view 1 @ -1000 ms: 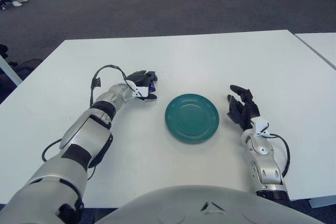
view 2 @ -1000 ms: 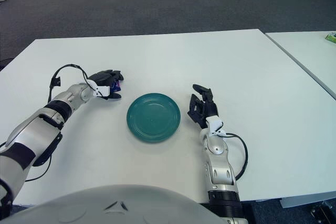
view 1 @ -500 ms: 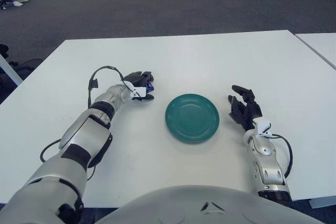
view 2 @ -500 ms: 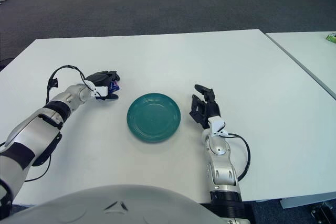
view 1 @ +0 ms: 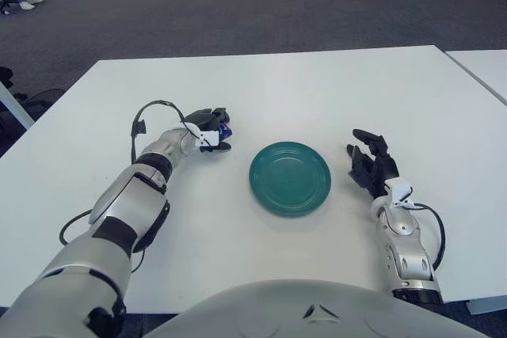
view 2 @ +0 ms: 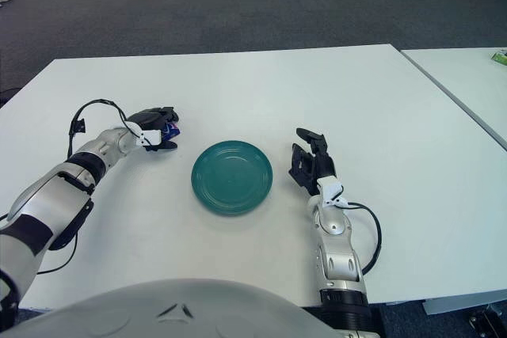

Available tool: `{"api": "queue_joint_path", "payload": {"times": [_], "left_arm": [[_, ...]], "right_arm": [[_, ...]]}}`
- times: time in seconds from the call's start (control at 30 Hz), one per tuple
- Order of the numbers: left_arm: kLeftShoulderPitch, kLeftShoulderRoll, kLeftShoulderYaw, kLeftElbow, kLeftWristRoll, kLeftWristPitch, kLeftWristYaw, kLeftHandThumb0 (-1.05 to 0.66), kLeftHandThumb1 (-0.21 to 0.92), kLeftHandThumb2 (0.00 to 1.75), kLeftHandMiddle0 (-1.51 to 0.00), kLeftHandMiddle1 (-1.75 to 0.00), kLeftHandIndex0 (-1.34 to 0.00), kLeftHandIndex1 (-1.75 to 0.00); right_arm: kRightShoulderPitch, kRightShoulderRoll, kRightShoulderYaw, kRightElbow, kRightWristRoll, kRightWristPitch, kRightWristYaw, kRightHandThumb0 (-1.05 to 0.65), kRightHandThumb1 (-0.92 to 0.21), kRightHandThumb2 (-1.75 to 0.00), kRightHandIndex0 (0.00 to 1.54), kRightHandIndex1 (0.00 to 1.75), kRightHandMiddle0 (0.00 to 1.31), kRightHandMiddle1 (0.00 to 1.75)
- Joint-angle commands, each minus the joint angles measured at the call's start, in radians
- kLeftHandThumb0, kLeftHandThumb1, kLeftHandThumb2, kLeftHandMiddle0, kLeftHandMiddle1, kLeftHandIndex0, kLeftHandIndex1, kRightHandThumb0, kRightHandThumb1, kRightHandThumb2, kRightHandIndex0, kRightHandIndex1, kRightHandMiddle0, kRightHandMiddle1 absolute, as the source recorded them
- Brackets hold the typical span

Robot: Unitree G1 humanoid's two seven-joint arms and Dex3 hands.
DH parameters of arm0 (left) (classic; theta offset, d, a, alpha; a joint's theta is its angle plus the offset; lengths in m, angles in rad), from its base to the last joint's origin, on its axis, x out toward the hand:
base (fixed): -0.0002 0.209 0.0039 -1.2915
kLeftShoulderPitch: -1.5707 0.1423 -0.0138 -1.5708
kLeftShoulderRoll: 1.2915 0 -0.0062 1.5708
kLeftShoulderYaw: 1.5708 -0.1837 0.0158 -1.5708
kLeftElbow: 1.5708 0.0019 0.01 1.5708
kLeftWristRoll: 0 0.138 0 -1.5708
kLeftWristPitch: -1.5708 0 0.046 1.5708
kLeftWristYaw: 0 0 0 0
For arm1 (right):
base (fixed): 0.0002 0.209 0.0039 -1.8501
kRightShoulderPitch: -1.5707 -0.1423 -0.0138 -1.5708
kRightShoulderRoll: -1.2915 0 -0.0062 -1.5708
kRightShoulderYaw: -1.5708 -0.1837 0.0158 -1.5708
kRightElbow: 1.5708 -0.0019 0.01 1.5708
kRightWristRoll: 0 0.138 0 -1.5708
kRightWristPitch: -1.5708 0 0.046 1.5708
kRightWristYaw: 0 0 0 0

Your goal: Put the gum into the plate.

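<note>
A teal round plate (view 1: pixel 290 177) lies on the white table (view 1: pixel 317 85) near the front middle. My left hand (view 1: pixel 212 129) is left of the plate, fingers curled around a small blue gum pack (view 1: pixel 226 129), of which only a blue edge shows between the fingers; it also shows in the right eye view (view 2: pixel 171 128). The hand rests low at the table surface. My right hand (view 1: pixel 369 165) rests on the table right of the plate, fingers spread and empty.
A second white table (view 1: pixel 483 69) stands at the right, with a gap between. A black cable (view 1: pixel 146 116) loops over my left forearm. Grey carpet lies beyond the far table edge, with chairs and a seated person far back.
My left hand has drawn slightly left, away from the plate, with the gum in it. My right hand has shifted slightly right.
</note>
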Motion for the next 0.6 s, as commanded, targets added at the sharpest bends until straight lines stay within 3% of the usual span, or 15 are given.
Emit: {"api": "queue_joint_path", "payload": {"times": [0.0,0.07,0.17,0.23,0.4,0.57], "left_arm": [[0.02,0.021,0.007,0.025,-0.007,0.01,0.0,-0.72,0.88,0.27,-0.1,-0.89,-0.21,-1.21],[0.022,0.021,0.016,0.028,-0.018,0.015,0.014,-0.51,0.87,0.36,-0.1,-1.31,-0.33,-1.4],[0.028,0.017,0.04,0.031,-0.043,0.029,0.037,-0.17,0.71,0.72,-0.25,-1.56,-0.34,-1.57],[0.033,0.014,0.057,0.033,-0.06,0.038,0.048,-0.09,0.64,0.85,-0.3,-1.64,-0.33,-1.63],[0.052,0.01,0.097,0.028,-0.099,0.023,0.098,-0.01,0.49,1.09,-0.42,-1.7,-0.36,-1.72],[0.068,0.003,0.126,0.014,-0.128,-0.019,0.13,0.0,0.29,1.27,-0.65,-1.48,-0.55,-1.74]], "right_arm": [[0.028,-0.011,-0.015,0.029,0.008,0.046,0.009,-0.65,-0.92,-0.89,0.51,0.02,0.0,0.89],[0.028,-0.014,-0.02,0.03,0.012,0.044,0.013,-0.65,-0.92,-0.89,0.51,0.02,0.01,0.9],[0.028,-0.018,-0.026,0.032,0.018,0.042,0.019,-0.65,-0.92,-0.89,0.51,0.02,0.02,0.91],[0.027,-0.02,-0.029,0.034,0.02,0.041,0.023,-0.66,-0.92,-0.89,0.51,0.02,0.02,0.91],[0.024,-0.026,-0.037,0.036,0.02,0.041,0.029,-0.66,-0.92,-0.9,0.5,0.01,0.02,0.91],[0.02,-0.03,-0.041,0.041,0.016,0.032,0.031,-0.66,-0.92,-0.91,0.49,0.01,0.02,0.92]]}}
